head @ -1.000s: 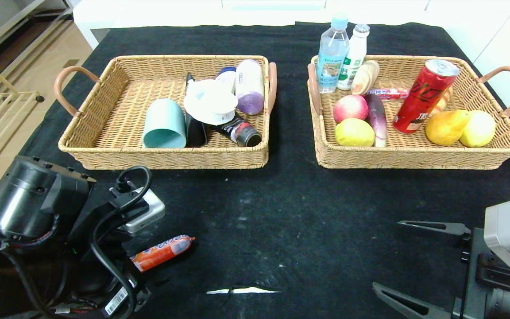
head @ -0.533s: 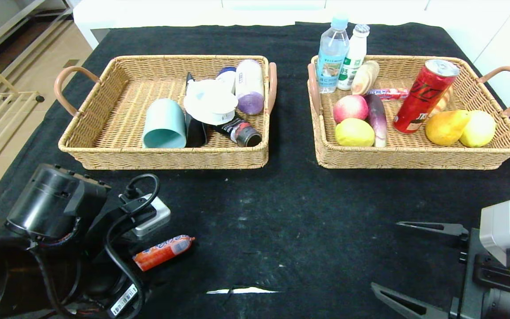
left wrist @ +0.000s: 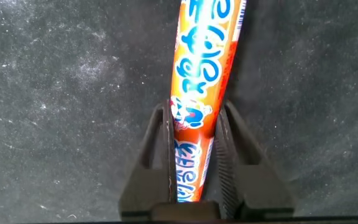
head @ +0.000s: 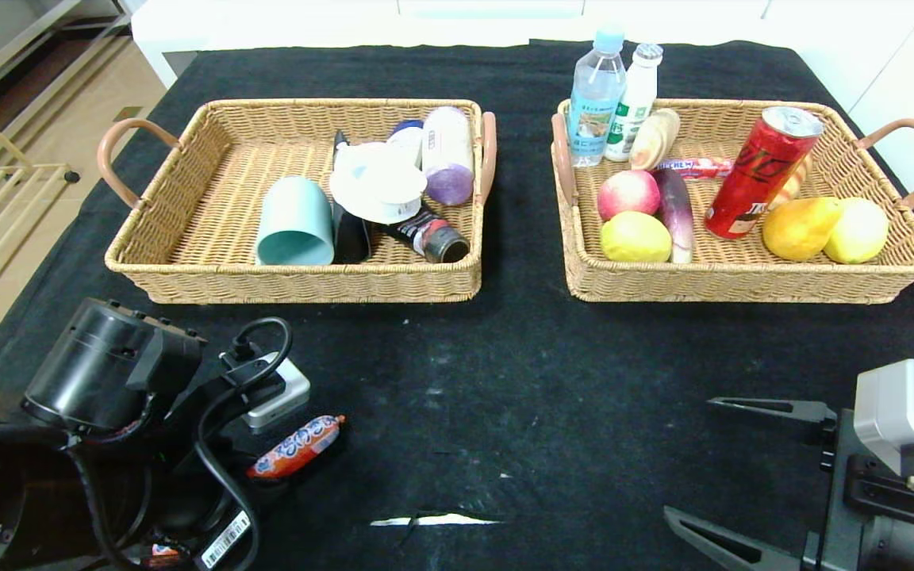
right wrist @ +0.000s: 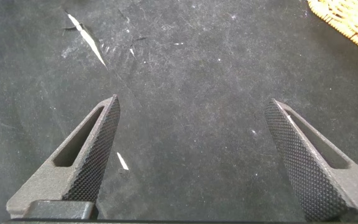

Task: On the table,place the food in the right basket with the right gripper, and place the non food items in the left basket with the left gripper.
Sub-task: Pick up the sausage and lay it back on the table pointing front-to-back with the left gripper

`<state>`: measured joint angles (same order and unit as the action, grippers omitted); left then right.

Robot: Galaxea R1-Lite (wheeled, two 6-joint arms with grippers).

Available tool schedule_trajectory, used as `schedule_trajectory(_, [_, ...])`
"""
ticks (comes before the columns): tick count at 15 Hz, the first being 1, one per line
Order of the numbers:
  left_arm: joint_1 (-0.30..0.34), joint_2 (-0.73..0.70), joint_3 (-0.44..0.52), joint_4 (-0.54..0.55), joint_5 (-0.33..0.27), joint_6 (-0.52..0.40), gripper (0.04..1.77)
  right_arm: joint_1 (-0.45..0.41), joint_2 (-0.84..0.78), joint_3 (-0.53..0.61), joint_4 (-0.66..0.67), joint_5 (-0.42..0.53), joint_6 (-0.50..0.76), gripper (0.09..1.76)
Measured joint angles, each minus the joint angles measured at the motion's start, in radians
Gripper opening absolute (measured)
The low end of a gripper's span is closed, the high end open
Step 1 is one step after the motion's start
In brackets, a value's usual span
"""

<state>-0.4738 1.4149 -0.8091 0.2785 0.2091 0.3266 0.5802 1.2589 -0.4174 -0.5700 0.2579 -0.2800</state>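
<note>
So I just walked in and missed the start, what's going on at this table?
The robot is sorting items into two wicker baskets. Its left gripper has shut on the orange wrapped sausage, which lies on the black table near the robot. The left basket holds a teal mug and other non-food; the right basket holds fruit and a red can. The right gripper waits open over the cloth.

The bench (head: 505, 381) wears a matt black cloth, rough and lint-flecked, with a pale scuff at 6 o'clock. Both baskets, the left basket (head: 187, 238) and the right basket (head: 743, 277), are woven tan wicker with smooth brown handles. The sausage (left wrist: 204, 81) has a glossy orange plastic wrapper; the right hand (right wrist: 194, 155) shows matt black, cross-hatched fingers (right wrist: 98, 149).
</note>
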Motion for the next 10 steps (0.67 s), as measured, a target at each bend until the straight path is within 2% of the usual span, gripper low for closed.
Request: schedule_trajectory(10, [-0.010, 0.014, 0.019, -0.008, 0.001, 0.000, 0.45, -0.001, 0.002, 0.000, 0.000, 0.001, 0.000, 1.71])
